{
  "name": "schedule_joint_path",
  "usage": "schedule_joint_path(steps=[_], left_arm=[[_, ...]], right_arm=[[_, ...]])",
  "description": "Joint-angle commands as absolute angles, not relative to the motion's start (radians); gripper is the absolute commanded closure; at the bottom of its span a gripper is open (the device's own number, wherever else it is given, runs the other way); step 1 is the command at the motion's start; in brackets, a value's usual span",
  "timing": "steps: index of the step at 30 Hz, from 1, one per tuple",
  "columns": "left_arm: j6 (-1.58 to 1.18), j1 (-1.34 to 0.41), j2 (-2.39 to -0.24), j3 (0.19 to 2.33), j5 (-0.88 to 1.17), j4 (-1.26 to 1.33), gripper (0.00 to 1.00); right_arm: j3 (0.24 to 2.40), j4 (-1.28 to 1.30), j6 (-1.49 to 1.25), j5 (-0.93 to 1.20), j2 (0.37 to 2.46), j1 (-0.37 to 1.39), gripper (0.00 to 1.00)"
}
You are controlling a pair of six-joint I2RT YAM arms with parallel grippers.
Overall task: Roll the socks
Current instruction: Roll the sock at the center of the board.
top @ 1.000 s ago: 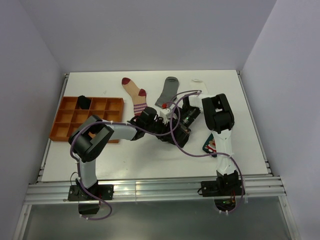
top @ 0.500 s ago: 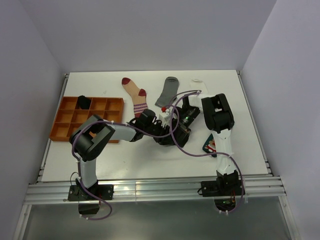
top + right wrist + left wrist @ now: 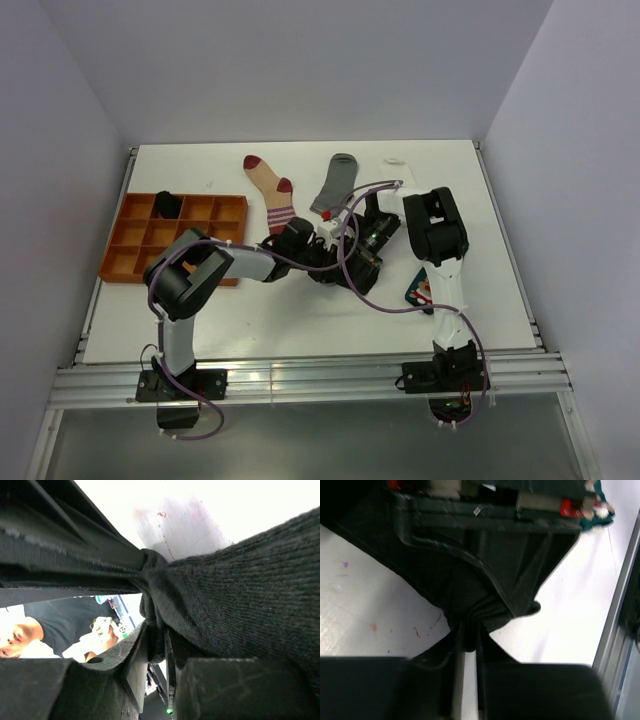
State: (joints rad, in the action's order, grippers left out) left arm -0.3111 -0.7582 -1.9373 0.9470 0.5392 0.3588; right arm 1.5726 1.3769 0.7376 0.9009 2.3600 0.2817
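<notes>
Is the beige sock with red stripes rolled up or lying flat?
Lying flat: the beige striped sock is spread at full length on the table, toe, heel and cuff visible.

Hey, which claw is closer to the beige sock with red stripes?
Left. The left claw sits just in front of the striped sock; the right claw is further right, across the black sock both grip.

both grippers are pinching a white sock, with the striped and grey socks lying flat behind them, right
Not white: both wrist views show the left gripper and right gripper pinching a black sock. The striped sock and grey sock do lie flat behind them.
</notes>
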Motion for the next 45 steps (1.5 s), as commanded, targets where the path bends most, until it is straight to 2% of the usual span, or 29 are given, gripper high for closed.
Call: schedule_joint_path(steps=[1,2,3,7,11,17,27,33,38,45], left_arm=[[-0.347,-0.770,-1.965,0.986,0.442,0.327,0.91],[-0.353,-0.775,-1.967,0.992,0.439,0.322,0.98],[-0.360,-0.782,-1.965,0.996,0.424,0.318,1.00],[-0.414,-0.805,-1.962,1.028,0.376,0.208,1.00],[-0.468,-0.825,-1.944,1.034,0.302,0.091,1.00],[-0.535,-0.825,-1.873,1.019,0.242,-0.066,1.00],[-0.621,-0.833,-1.764,1.110,0.149,-0.376,1.00],[-0.624,-0.834,-1.836,1.282,0.189,-0.590,1.00],[-0.626,-0.831,-1.939,1.350,0.291,-0.646,1.00],[-0.664,-0.802,-1.985,1.301,0.397,-0.577,1.00]], right_arm=[[1.571,1.367,0.747,0.847,2.342,0.275,0.76],[1.563,1.358,0.746,0.839,2.336,0.275,0.76],[1.559,1.348,0.741,0.833,2.332,0.275,0.75],[1.519,1.255,0.678,0.782,2.263,0.275,0.72],[1.465,1.120,0.586,0.718,2.163,0.273,0.60],[1.402,0.977,0.503,0.637,1.993,0.255,0.55],[1.249,0.772,0.483,0.562,1.769,0.207,0.56],[1.077,0.591,0.543,0.543,1.576,0.219,0.58],[0.973,0.499,0.597,0.477,1.468,0.328,0.58],[0.862,0.413,0.640,0.423,1.342,0.528,0.57]])
